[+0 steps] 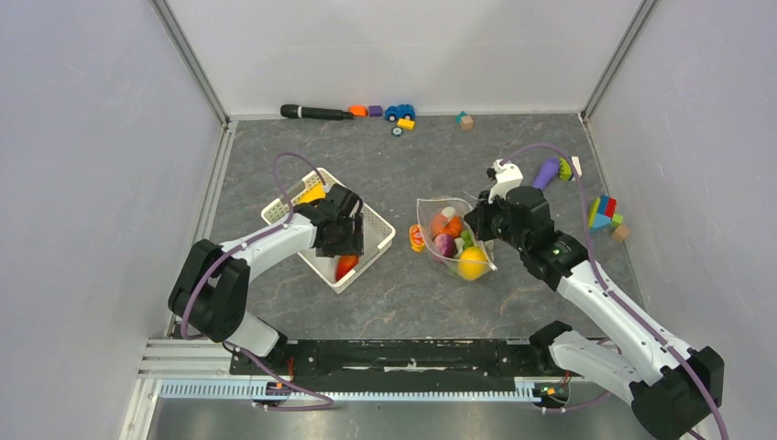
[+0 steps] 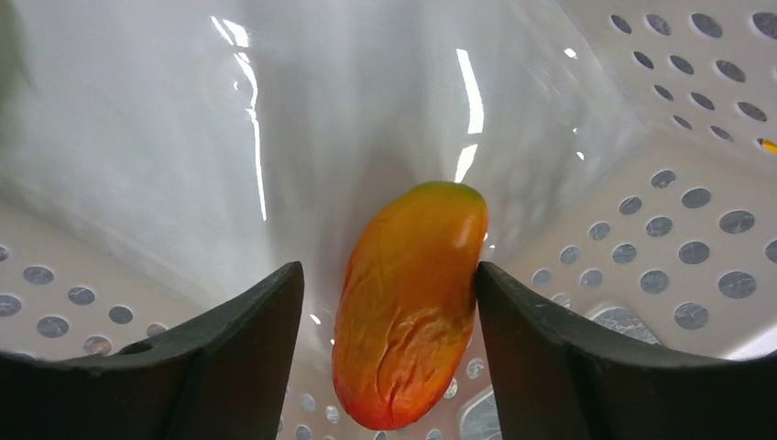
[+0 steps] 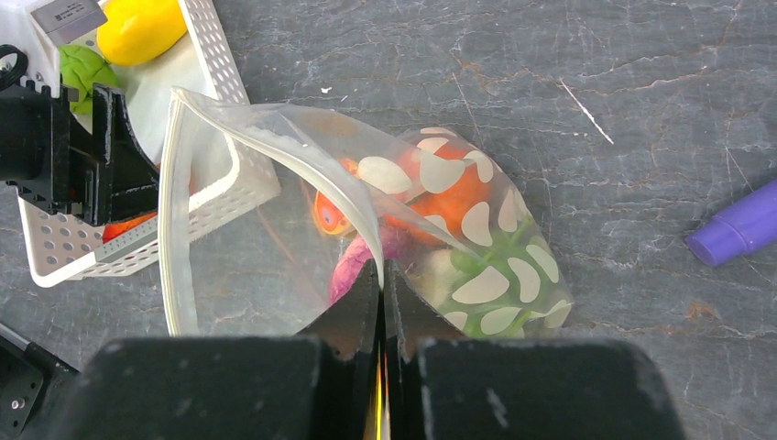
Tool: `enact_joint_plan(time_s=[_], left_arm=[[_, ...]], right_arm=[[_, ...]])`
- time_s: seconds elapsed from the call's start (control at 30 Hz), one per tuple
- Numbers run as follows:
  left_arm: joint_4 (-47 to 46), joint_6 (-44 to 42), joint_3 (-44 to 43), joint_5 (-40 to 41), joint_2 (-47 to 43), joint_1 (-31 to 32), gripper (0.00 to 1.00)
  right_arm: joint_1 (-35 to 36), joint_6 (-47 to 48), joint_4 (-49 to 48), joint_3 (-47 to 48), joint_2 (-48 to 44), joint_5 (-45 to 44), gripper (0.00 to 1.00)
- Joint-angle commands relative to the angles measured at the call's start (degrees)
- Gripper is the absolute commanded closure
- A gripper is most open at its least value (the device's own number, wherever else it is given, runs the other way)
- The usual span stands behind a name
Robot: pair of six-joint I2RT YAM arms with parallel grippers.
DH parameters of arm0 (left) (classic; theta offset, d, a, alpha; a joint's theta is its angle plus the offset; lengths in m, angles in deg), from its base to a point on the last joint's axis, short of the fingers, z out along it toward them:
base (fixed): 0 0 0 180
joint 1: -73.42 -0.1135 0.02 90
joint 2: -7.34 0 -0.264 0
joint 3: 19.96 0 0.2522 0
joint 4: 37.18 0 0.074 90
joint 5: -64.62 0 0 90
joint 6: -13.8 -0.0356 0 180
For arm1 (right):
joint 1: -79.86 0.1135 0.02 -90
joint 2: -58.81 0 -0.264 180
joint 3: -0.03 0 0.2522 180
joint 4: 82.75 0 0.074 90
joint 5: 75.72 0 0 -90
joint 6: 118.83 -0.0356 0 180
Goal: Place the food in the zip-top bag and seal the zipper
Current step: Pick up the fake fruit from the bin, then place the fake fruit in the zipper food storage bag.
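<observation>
Zip-top bag (image 1: pixel 455 243) lies mid-table beside the white basket (image 1: pixel 275 209), its mouth gaping toward the basket, with orange, purple, green and yellow toy food (image 3: pixel 449 197) inside. Right gripper (image 3: pixel 382 286) is pinched tight on the bag's upper film, holding that lip raised. Left gripper (image 2: pixel 387 275) sits down in the basket, jaws spread either side of an orange-red toy fruit (image 2: pixel 408 312), one finger touching it, the other clear.
</observation>
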State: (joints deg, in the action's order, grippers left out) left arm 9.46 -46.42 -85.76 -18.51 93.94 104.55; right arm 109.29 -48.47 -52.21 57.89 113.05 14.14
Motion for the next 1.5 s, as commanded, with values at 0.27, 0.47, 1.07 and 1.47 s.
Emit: enact_joint_plan(time_s=[0.27, 0.47, 1.07, 1.47], left_arm=[[-0.72, 4.39, 0.48, -2.88, -1.90, -0.29, 0.70], [-0.72, 5.59, 0.44, -0.01, -4.75, -0.29, 0.88], [-11.13, 5.49, -3.38, -1.91, -20.48, 0.43, 0.98], [-30.35, -4.45, -5.72, -9.12, -21.67, 13.91, 0.98]], right_arm=[[-0.38, 0.34, -0.56, 0.42, -0.72, -2.04, 0.97], [-0.34, 0.45, 0.16, 0.55, -0.89, -2.22, 0.97], [-0.34, -0.38, 1.40, 1.26, -2.39, -2.40, 0.98], [-0.37, -1.36, 2.60, 4.84, -0.94, -1.88, 1.00]])
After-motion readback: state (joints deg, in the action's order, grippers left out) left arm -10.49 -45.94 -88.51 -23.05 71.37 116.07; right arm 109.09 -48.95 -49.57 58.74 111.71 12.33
